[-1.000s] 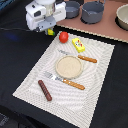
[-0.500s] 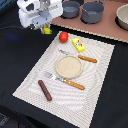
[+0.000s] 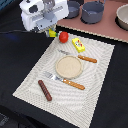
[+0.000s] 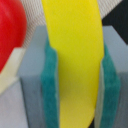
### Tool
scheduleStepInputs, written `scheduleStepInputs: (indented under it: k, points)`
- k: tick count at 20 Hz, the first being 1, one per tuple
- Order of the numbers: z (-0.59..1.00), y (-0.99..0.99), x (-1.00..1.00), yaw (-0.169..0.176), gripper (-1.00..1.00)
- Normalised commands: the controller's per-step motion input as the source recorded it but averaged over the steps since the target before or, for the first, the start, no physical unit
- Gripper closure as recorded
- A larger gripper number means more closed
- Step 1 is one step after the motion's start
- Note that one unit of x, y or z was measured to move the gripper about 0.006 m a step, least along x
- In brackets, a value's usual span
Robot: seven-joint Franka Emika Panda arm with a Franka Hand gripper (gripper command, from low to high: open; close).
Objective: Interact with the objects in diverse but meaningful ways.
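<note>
A pale woven placemat (image 3: 95,75) covers the dark table, with my gripper (image 3: 50,31) at its far corner. My jaws are clamped on the yellow banana (image 4: 75,60), its long axis running straight up between my teal pads (image 4: 49,85); the red tomato (image 3: 63,36) sits just beside it.

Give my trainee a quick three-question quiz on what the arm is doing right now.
1. True or false: the tool is shut on the banana.
2. What lies at the middle of the mat? A) tomato B) plate C) sausage
3. Fill in: in the exterior view, the sausage lies on the mat's near-____ part.

Key:
1. True: the wrist view shows both pads pressed against the banana.
2. B, the plate, between fork and knife.
3. Left.
</note>
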Motion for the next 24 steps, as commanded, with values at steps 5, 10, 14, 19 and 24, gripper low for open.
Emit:
scheduleStepInputs:
  k: [5,10,14,19,24]
  points:
    - [0.61,-0.36,0.93,-0.014,1.0]
    - [0.36,-0.4,0.87,0.0,1.0]
    - [0.36,-0.45,0.85,-0.001,1.0]
    - [0.32,-0.51,0.82,-0.001,1.0]
    - [0.26,-0.52,0.79,0.0,1.0]
